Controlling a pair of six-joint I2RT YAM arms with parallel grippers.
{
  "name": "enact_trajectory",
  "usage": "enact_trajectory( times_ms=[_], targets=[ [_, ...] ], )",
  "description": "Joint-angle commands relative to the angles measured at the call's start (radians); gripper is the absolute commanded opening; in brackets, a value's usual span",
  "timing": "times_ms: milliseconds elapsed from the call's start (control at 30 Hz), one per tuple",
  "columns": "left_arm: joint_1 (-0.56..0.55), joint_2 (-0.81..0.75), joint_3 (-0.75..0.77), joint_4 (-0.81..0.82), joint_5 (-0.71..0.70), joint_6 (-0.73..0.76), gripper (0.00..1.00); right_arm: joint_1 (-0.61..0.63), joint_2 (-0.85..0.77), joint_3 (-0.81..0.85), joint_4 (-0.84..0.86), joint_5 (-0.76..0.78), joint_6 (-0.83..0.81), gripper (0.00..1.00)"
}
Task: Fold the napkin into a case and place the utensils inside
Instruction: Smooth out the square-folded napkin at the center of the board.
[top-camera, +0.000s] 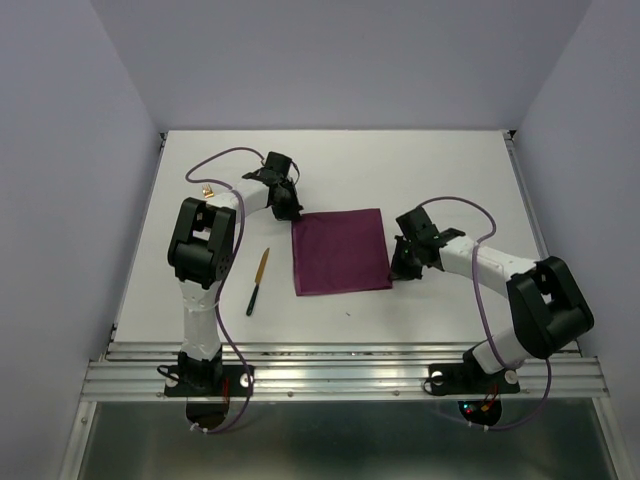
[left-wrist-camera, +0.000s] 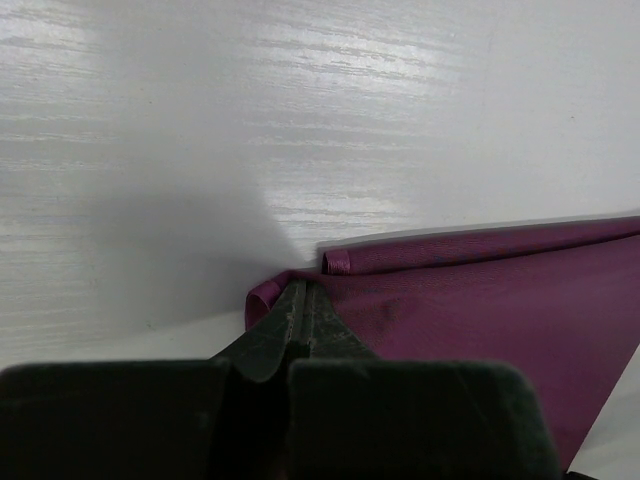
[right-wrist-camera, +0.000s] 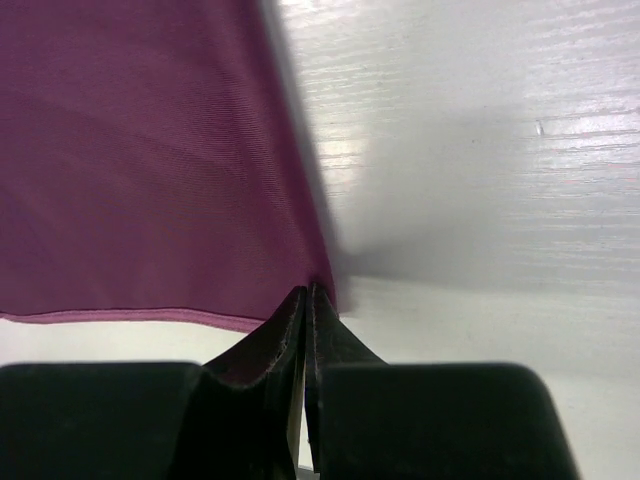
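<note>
napkin: likely draping limp, light | left gripper: clenching its far corner | right gripper: clenching its near corner

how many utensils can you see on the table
2: the knife lies left of the napkin; a gold tip, probably the fork, peeks out beside the left arm, mostly hidden.

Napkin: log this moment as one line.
napkin flat on table | left gripper shut on far-left corner | right gripper shut on near-right corner | knife left of napkin, untouched
</note>
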Motion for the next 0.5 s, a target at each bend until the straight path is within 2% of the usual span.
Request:
enact_trajectory(
  times_ms=[0, 300, 467],
  targets=[
    [-0.001, -0.058, 0.001, -0.009, 0.012, 0.007, 0.0, 0.03, -0.075, 0.072, -0.037, 0.038, -0.002, 0.05],
    [-0.001, -0.069, -0.005, -0.011, 0.007, 0.007, 0.0, 0.048, -0.043, -0.05, 0.047, 0.025, 0.043, 0.05],
    [-0.001, -0.081, -0.019, 0.009, 0.013, -0.008, 0.0, 0.048, 0.005, -0.075, 0.049, 0.083, 0.033, 0.06]
  ],
)
